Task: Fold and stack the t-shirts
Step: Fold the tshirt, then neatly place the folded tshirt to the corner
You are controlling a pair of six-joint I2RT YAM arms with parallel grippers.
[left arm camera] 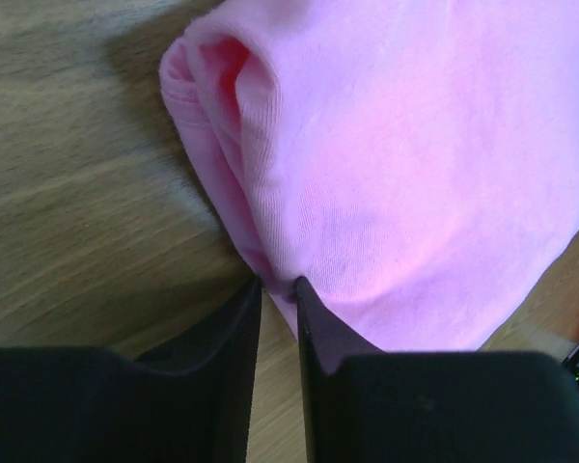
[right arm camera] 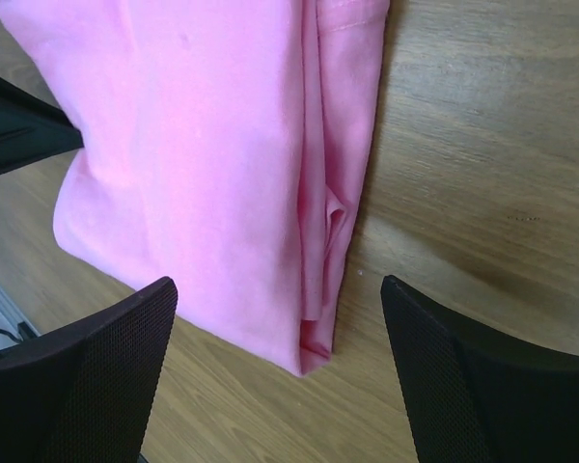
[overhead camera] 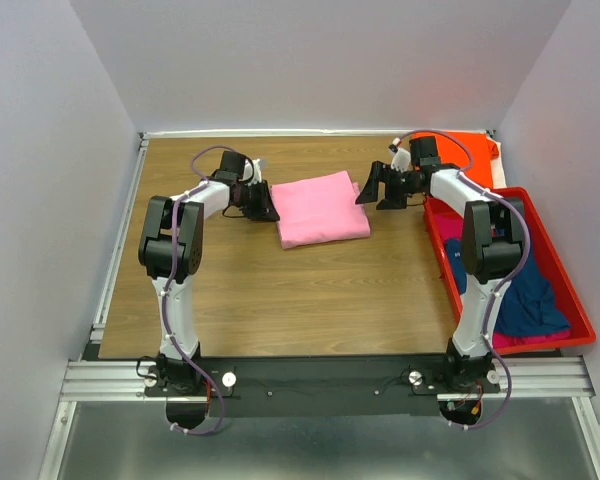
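- Black fingers of the left gripper [left arm camera: 278, 282] fill the bottom of its wrist view. They are drawn narrow, with only a slit between them, and their tips sit at the rolled edge of the light pink t-shirt [left arm camera: 415, 174]. Whether any cloth is pinched cannot be told.
- Spread wide, the right gripper [right arm camera: 278, 283] hangs over the shirt's opposite edge, where the folded layers show. It holds nothing.
- Along the right edge of the desk sits the red bin [overhead camera: 442, 250]. A navy t-shirt [overhead camera: 532, 300] is heaped in it, and a magenta t-shirt [overhead camera: 525, 343] shows beneath at the near end.
- Only the overhead view shows the orange t-shirt [overhead camera: 475, 150], which lies at the far right corner behind the bin. The right arm [overhead camera: 490, 240] crosses in front of part of the bin.
- Folded to a rectangle, the pink t-shirt lies flat on the wooden desk [overhead camera: 280, 300]. It is toward the far edge, about midway between the left and right edges, between the two grippers.
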